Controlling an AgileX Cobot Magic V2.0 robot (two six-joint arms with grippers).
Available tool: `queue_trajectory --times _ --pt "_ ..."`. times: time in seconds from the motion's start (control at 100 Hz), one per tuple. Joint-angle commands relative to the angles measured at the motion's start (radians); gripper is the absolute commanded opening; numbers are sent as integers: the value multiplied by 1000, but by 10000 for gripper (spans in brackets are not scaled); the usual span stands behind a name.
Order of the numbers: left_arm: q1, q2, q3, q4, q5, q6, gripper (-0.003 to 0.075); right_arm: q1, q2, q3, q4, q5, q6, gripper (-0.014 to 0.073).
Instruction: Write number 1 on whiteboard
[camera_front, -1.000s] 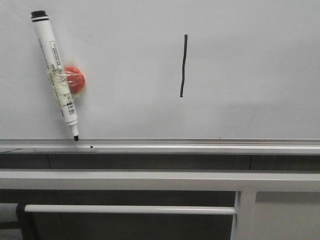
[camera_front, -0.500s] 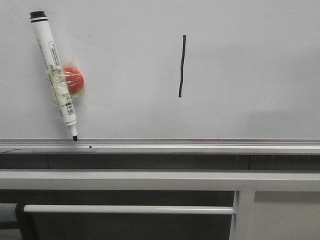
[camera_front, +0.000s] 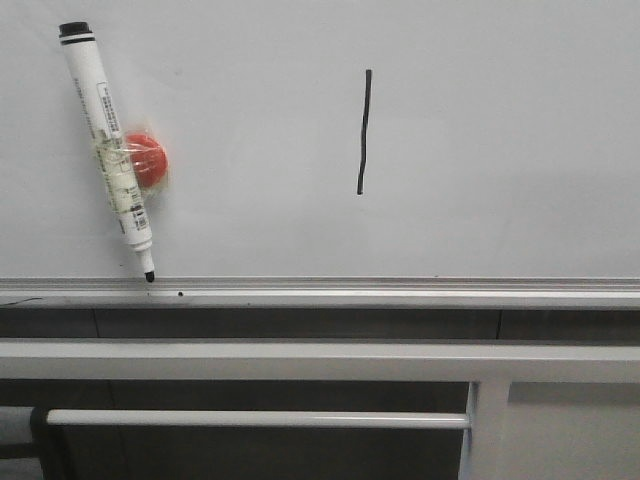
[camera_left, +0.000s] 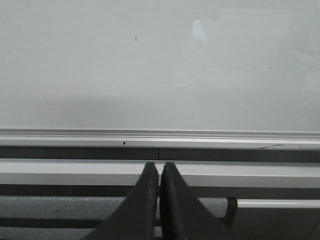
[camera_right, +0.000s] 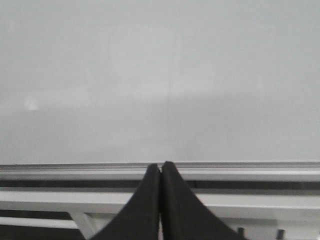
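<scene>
You can see small print on the white marker pen with black cap, too fine to read. It hangs tilted against a round red magnet, its tip at the silver rail. The thin, slightly wavy black number 1 stands upright mid-panel on the glossy grey-white whiteboard. White metal frame bars run below. Your left hand and right hand are both closed, empty.

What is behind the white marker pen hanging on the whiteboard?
Behind the white marker pen sits a round red magnet, seemingly taped to the barrel, against the pale glossy whiteboard. The barrel covers the magnet's left part, so the actual join cannot be seen.
</scene>
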Motion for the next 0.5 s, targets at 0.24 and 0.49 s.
queue_trajectory --times 0.24,0.49 --pt "5 -24 6 -10 -64 -1 -20 -110 -34 23 -82 127 -43 -64" --pt "5 -24 6 -10 -64 -1 -20 -157 -34 25 -3 131 -194 -64"
